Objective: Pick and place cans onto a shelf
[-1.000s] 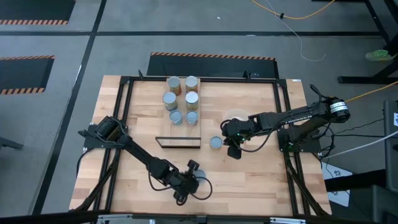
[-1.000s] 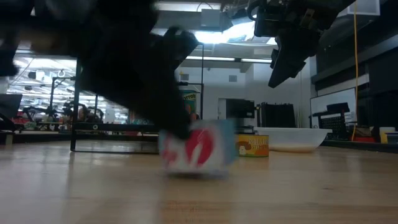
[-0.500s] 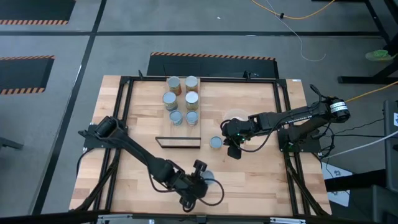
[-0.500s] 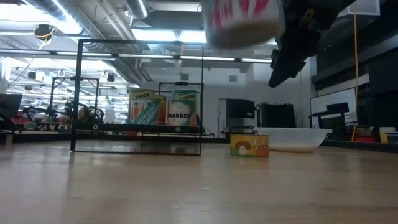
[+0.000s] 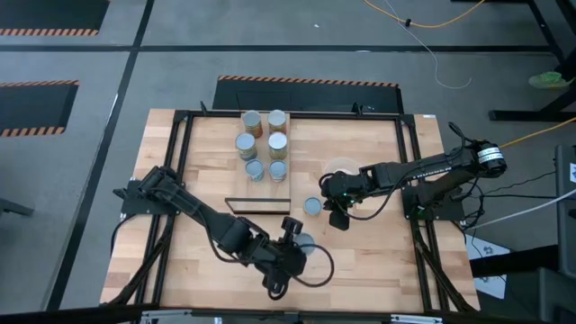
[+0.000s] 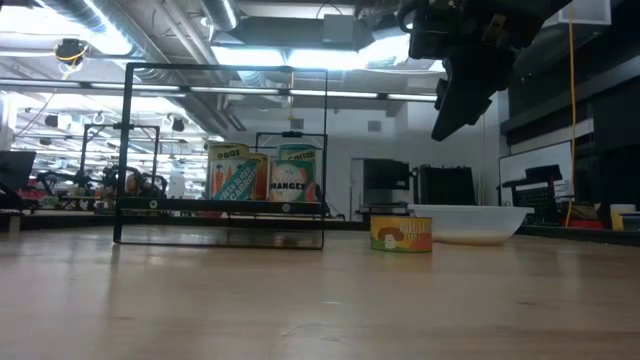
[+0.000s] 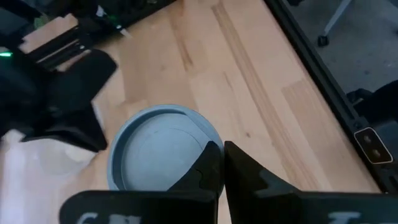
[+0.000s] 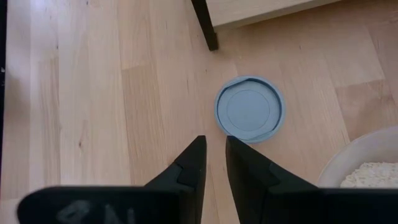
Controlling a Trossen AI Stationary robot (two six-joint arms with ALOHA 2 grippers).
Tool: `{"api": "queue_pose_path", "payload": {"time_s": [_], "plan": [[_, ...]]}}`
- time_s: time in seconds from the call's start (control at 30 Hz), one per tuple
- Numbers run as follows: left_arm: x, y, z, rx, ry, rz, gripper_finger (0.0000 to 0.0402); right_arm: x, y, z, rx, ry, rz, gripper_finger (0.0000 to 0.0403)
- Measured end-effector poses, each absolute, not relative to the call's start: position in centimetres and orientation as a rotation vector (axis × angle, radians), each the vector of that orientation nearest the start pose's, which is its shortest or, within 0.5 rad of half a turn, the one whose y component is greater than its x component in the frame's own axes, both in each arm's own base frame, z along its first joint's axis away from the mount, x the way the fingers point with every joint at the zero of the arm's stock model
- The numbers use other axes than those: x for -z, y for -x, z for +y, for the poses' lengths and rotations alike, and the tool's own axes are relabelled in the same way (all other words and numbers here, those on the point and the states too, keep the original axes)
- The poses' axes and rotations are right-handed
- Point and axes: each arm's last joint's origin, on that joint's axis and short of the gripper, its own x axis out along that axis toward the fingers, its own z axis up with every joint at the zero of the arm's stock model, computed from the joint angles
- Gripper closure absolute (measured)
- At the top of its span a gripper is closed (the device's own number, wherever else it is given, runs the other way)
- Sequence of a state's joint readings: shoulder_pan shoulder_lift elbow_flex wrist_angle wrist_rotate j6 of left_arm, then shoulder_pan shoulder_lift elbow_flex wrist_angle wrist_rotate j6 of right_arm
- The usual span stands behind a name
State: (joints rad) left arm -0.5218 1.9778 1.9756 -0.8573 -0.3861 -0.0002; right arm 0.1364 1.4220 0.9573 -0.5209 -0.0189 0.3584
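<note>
Light-blue lid up, the held can point(image 5: 303, 241) sits in the lower middle of the high view, clear of the table point(image 5: 378, 270) as far as one can judge, since the low view shows no tin on the near boards. The left gripper point(image 5: 290, 245) has its fingers point(image 7: 208, 168) closed together at one side of the lid, seemingly pinching the rim, a grip that would suit carrying it up the frame. The shelf point(image 5: 261, 189) lies just above it, with six stored cans point(image 5: 278, 141) packed at its far end, leaving the near end bare for more. A loose can point(image 5: 312, 206) stands just right of the shelf. The right gripper point(image 5: 337, 217) hovers beside that can, fingers a little apart and empty, probably waiting its turn. The bowl point(image 5: 340, 168) sits just beyond, right of centre.
</note>
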Motion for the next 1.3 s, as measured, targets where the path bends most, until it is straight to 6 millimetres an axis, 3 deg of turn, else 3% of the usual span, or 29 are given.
{"api": "queue_pose_path", "payload": {"time_s": [0.37,0.53,0.83,1.0,1.3], "plan": [[-38.9,-35.7,-16.5,-0.093,-0.436,0.889,0.0401,-22.8,-27.8,3.9,0.035,-0.27,0.998,0.0337],[-41.0,-33.2,-14.3,-0.241,-0.419,0.99,0.0401,-22.8,-27.8,3.9,0.035,-0.27,0.997,0.0337],[-43.1,-28.4,-10.6,-0.338,-0.337,0.961,0.0401,-22.8,-27.8,3.9,0.035,-0.27,0.998,0.0337],[-41.7,-24.8,-8.3,-0.438,-0.249,0.975,0.0401,-22.8,-27.8,3.9,0.036,-0.266,0.997,0.0337],[-36.0,-20.7,-4.6,-0.487,-0.069,0.86,0.0402,-22.8,-27.8,3.9,0.035,-0.266,0.995,0.0337]]}}
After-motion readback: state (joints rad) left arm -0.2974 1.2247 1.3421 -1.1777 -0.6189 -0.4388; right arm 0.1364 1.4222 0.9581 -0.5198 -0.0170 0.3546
